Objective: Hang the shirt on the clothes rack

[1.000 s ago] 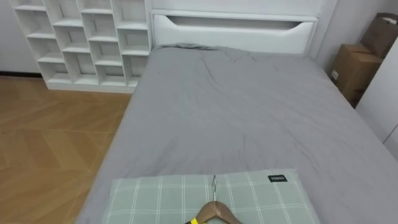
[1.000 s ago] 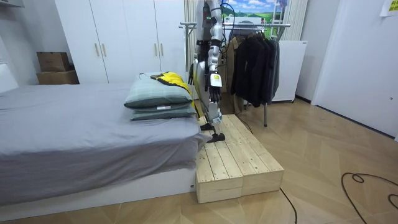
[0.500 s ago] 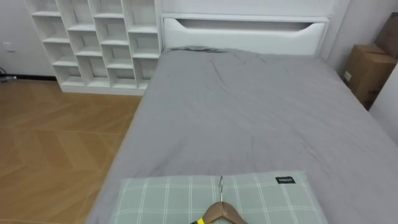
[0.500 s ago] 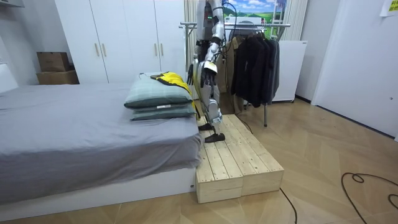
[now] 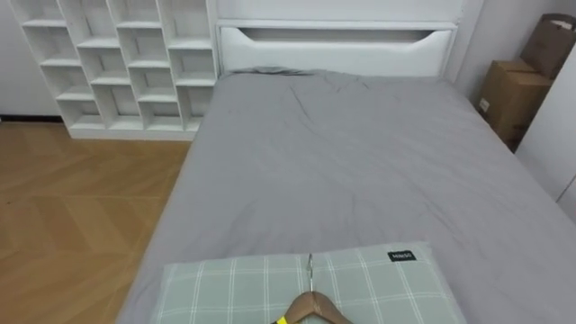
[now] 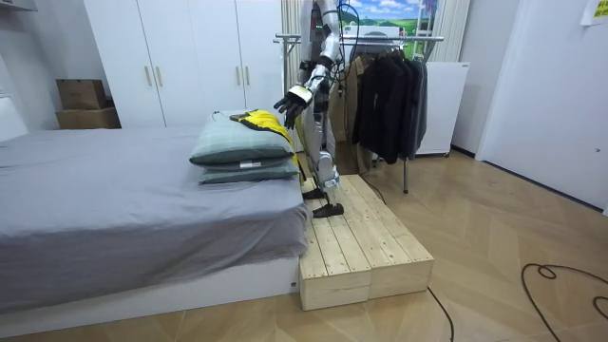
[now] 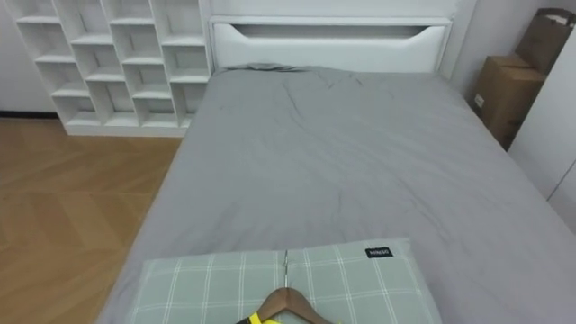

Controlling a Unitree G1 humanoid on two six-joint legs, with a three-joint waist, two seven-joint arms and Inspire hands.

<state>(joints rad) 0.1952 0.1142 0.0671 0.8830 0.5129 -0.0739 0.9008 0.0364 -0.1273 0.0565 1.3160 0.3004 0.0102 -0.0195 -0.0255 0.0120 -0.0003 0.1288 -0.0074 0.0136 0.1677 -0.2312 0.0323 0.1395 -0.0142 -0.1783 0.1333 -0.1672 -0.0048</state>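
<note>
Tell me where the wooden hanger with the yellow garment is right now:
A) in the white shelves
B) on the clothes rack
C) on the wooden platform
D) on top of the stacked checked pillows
D: the wooden hanger with the yellow garment lies on the upper checked pillow at the foot of the bed. The open left hand is raised off to the side of it.

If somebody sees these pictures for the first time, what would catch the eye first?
Most striking is the yellow garment on a wooden hanger, lying on the stacked green checked pillows at the foot of the grey bed. The robot stands beside it on a wooden platform, its left hand open and raised toward the garment. Behind it, a rack holds dark clothes.
</note>
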